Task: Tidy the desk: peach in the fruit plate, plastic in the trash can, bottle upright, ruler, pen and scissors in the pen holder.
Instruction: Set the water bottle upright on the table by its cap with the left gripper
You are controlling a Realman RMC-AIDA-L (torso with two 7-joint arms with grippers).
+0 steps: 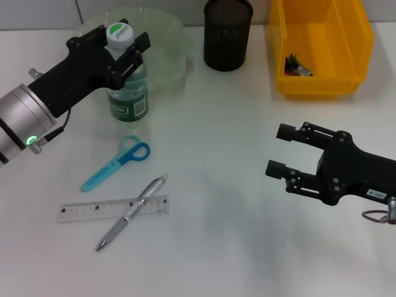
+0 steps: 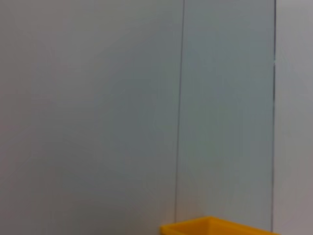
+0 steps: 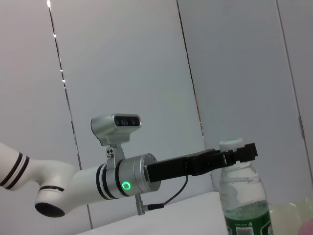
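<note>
Head view is showing the left pincer reaching in from the side and pinching the bottle by its neck just under the white cap, a grip that is keeping it upright on the tabletop just in front of the green fruit plate. The right pincer is hanging spread and empty over bare tabletop, well apart from everything. The scissors, pen and ruler are lying flat, the pen crossing the ruler, waiting for the black pen holder. Scraps are sitting in the yellow trash can.
</note>
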